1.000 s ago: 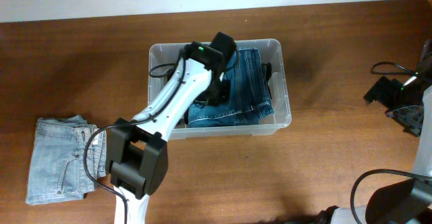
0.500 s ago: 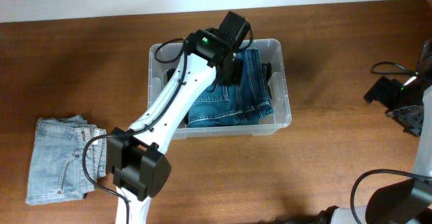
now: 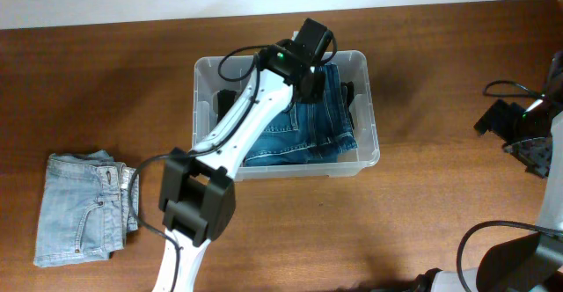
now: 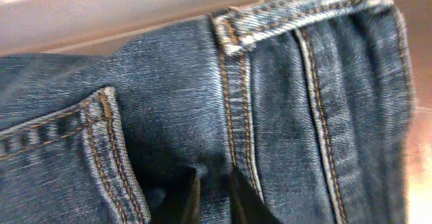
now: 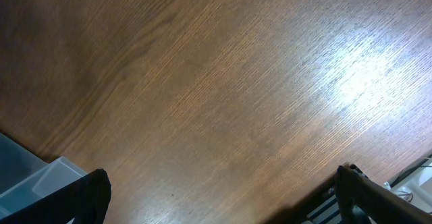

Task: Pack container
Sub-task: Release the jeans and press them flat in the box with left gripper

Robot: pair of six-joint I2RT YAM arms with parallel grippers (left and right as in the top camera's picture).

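Note:
The clear plastic container [image 3: 373,132] stands at the middle back of the table with folded dark blue jeans [image 3: 308,129] inside. My left arm reaches into it, and my left gripper [image 3: 308,70] is low over the jeans near the far wall. In the left wrist view the fingers [image 4: 210,198] are slightly apart over the dark denim [image 4: 169,96] beside a stitched seam. My right gripper [image 5: 223,197] is open and empty above bare table; it also shows at the right edge of the overhead view [image 3: 515,134]. A corner of the container [image 5: 30,177] shows in the right wrist view.
A folded pair of light blue jeans [image 3: 84,206] lies on the table at the front left. Black cables [image 3: 501,88] run by the right arm at the table's right edge.
My left gripper has moved toward the far right of the container, staying down on the dark jeans. The right arm has not moved.

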